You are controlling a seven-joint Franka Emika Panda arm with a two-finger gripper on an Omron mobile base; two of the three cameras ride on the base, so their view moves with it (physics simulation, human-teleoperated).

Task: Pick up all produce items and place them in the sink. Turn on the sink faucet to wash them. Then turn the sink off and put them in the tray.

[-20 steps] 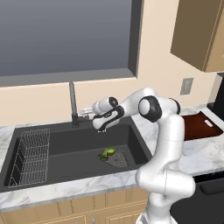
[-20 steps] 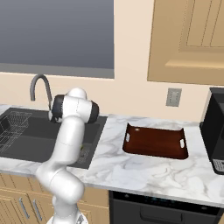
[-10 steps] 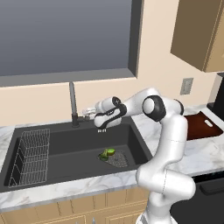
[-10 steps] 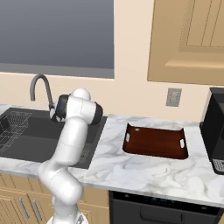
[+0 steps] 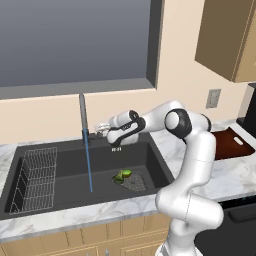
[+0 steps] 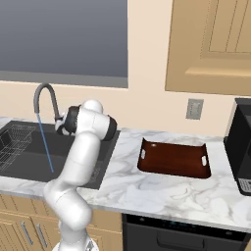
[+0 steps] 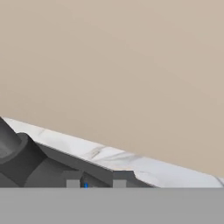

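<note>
Water stream (image 5: 89, 165) running into sink (image 5: 155, 162); produce (image 5: 123, 175) washing. Gripper (image 5: 101, 129) at faucet (image 5: 83, 117) lever, closure unclear. Next: shut lever.

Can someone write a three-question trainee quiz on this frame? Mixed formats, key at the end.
1. True or false: water is running from the sink faucet into the sink.
2. Where are the produce items? A) on the tray B) in the basin by the mesh drain C) in the wire rack
3. Fill in: the gripper sits at the faucet's ____.

Key: 1 true, a thin blue stream falls from the spout. 2 B. 3 base, beside the side lever; whether the jaws are open or shut cannot be told.
</note>
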